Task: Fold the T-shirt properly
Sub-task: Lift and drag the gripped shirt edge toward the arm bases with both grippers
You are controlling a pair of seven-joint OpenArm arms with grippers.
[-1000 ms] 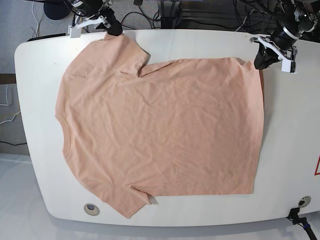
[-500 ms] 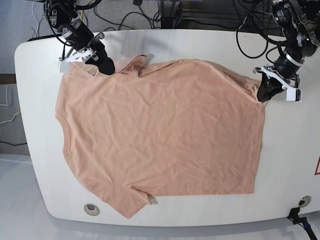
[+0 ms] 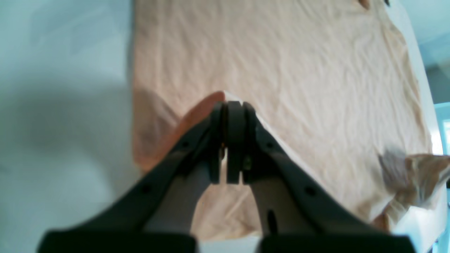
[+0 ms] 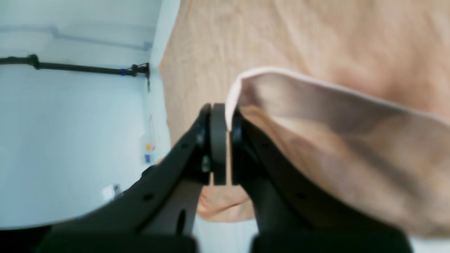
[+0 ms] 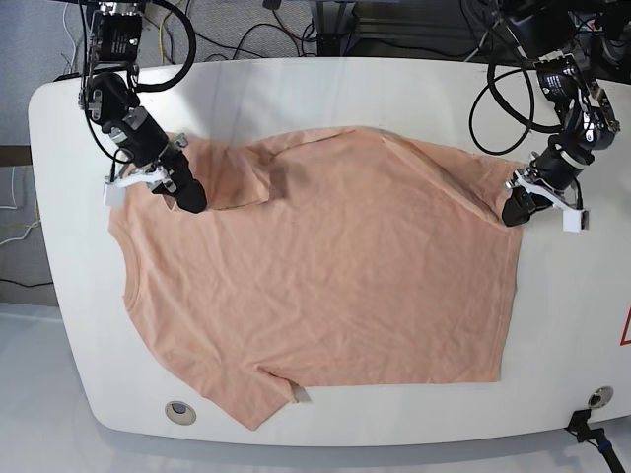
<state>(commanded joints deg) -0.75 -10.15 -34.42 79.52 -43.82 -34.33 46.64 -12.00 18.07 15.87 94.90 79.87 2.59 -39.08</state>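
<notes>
The T-shirt is covering most of the white tabletop, its far side lifting and doubling over toward the near edge, one sleeve reaching toward the near-left corner. Left arm is working on the right-edge side; left gripper is pinching the hem corner, jaws closed on cloth. Right gripper, over the far-left part, is likewise clamping fabric near the sleeve. Judging it an early fold, far half going over near half. Main risk: the two grips are travelling unevenly, which could be skewing the crease, since the middle is hanging slack between them. Pulling too hard could be dragging the lower layer off its place. A thin pinch could be slipping, dropping one corner short. Smallest worry: the far sleeve bunching underneath, leaving a lump if nobody is smoothing it.
</notes>
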